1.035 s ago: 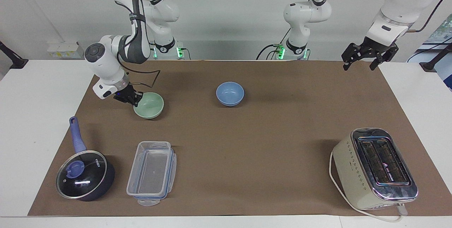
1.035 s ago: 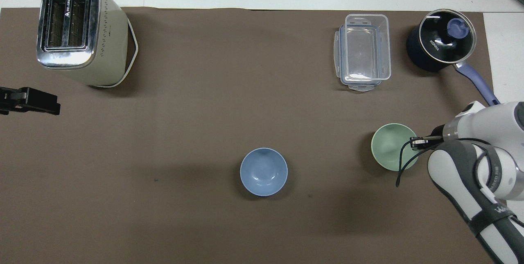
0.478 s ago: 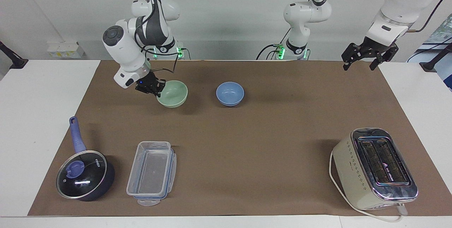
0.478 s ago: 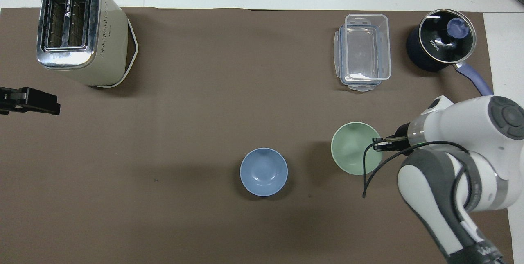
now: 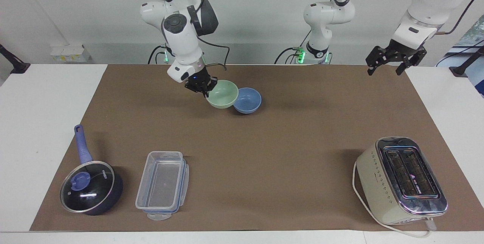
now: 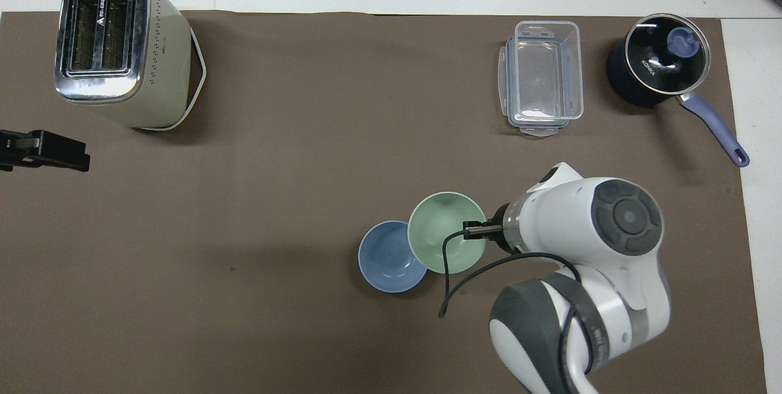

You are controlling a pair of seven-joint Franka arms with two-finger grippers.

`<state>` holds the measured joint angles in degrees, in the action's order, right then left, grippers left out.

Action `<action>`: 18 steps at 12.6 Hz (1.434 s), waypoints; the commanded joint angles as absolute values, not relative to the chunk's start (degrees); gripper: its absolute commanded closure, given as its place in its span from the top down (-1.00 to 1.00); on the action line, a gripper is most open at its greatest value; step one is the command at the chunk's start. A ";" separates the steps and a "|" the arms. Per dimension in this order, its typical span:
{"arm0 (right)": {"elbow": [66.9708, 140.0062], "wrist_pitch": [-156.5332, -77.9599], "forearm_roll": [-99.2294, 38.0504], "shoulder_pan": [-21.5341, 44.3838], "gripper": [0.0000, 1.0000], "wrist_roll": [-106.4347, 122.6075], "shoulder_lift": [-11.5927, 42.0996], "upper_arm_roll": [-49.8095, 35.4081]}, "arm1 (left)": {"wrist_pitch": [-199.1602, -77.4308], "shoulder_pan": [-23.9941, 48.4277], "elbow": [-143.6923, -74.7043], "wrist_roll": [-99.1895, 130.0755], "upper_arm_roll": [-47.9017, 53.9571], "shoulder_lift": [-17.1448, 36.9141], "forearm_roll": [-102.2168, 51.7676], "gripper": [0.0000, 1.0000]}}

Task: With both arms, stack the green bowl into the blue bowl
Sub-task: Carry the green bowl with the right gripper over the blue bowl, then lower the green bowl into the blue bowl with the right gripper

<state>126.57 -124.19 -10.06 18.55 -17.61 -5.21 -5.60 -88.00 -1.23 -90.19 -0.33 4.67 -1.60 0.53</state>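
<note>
White walls, white surface (image 5: 45,130) with a brown mat (image 5: 264,153) over most of it — tidy, well lit.

Green bowl (image 5: 222,94): off the mat, carried by the right gripper (image 5: 201,85), whose jaws are pinched shut on the rim at the side toward the right arm's end. It hangs roughly level, partly over the blue bowl (image 5: 248,101) and not yet centred. Blue bowl rests on the mat, near the robots' edge, mid-table.

Handling, as a guess: both bowls look light, stiff and smooth — matte, plain, likely plastic or melamine. A rim pinch is the only real hold; the wall is thin, so the bowl could swing or slip in the jaws if moved sharply. Same size, so nesting will be snug; a tilted drop may catch on the rim.

Left gripper (image 5: 391,61): waits in the air over the mat's edge at the left arm's end, jaws spread, holding nothing.

Around: toaster (image 5: 402,179), clear plastic box (image 5: 162,185), lidded saucepan (image 5: 90,187) — all along the edge farthest from the robots, well apart from the bowls.
</note>
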 commanded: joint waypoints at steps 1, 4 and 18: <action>125.77 -127.16 -11.34 23.09 -1.00 -21.69 -2.29 -5.36 | -86.84 -1.85 -89.56 -0.88 5.01 -1.85 1.32 1.00; 126.65 -129.46 -11.34 26.10 -1.00 -24.61 -1.05 -5.36 | -86.84 -1.85 -89.56 -0.88 5.01 -1.85 1.32 1.00; 128.50 -132.98 -11.34 27.60 -0.97 -24.17 1.84 -5.45 | -86.84 -1.85 -89.56 -0.88 5.01 -1.85 1.32 1.00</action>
<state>127.84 -131.61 -10.09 27.39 -24.54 1.92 -5.58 -88.00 -1.23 -90.19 -0.33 4.67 -1.60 0.53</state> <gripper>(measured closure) 0.960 0.000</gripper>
